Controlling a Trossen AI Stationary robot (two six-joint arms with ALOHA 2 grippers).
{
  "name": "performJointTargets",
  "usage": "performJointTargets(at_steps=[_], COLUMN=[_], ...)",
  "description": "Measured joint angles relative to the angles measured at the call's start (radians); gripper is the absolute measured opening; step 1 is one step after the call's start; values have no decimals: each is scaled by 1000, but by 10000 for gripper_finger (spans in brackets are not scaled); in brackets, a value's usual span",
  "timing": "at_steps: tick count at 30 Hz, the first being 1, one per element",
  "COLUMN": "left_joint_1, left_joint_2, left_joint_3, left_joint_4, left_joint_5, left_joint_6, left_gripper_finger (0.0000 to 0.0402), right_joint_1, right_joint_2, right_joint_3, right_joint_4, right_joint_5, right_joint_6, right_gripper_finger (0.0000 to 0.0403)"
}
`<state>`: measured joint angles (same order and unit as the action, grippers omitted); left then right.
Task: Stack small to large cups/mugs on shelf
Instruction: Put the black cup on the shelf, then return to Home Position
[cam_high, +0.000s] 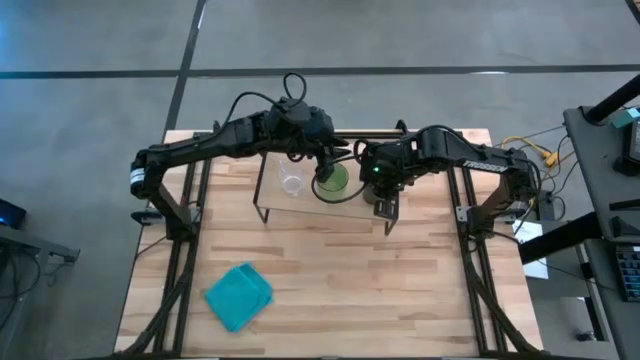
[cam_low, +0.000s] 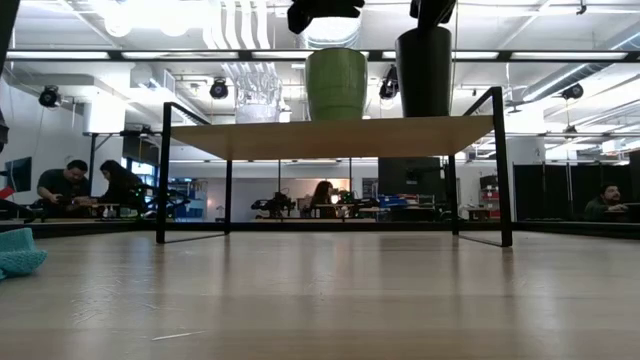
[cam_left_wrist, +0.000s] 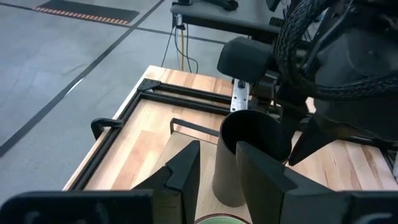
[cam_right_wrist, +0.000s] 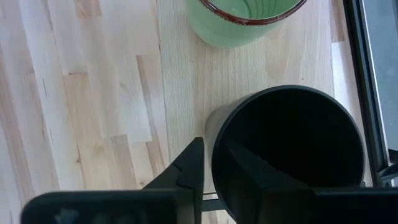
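On the shelf (cam_low: 330, 135), glass (cam_high: 291, 183), mug (cam_low: 336, 84) and black cup (cam_right_wrist: 289, 152) are ranked left to right by size. The cup's rim is straddled by the right gripper (cam_right_wrist: 214, 163), barely parted; the left gripper (cam_left_wrist: 214, 165) is spread above the mug.

You look straight down on the shelf (cam_high: 325, 190) from overhead, and level at it from bench (cam_low: 320, 300) height, facing the room behind. Each wrist camera sits close above the shelf; both catch the black cup (cam_left_wrist: 249, 155) and the green mug (cam_right_wrist: 242, 22).
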<state>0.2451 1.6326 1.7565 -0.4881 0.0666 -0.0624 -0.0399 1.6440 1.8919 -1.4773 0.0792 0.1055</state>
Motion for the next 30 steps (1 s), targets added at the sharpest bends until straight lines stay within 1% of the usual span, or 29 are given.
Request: performJointTargets(at_steps=[5, 10, 14, 22, 27, 30], left_joint_1=[2, 4, 4, 4, 4, 4], left_joint_2=[-21, -82, -172, -386, -492, -541], left_joint_3=[0, 0, 0, 0, 0, 0], left_joint_4=[-3, -42, -61, -82, -82, -82], left_joint_5=[0, -1, -1, -1, 0, 0], left_joint_6=[1, 24, 25, 18, 18, 18], left_gripper_finger=[91, 91, 91, 91, 91, 91], right_joint_1=[0, 1, 3, 9, 9, 9], right_joint_2=[0, -7, -10, -65, -96, -128], right_joint_3=[0, 13, 80, 218, 305, 330], right_joint_4=[2, -30, -102, -95, -92, -93], right_joint_5=[0, -1, -4, -7, -7, -7], right_joint_6=[1, 51, 106, 128, 138, 147], right_gripper_finger=[74, 84, 81, 68, 72, 77])
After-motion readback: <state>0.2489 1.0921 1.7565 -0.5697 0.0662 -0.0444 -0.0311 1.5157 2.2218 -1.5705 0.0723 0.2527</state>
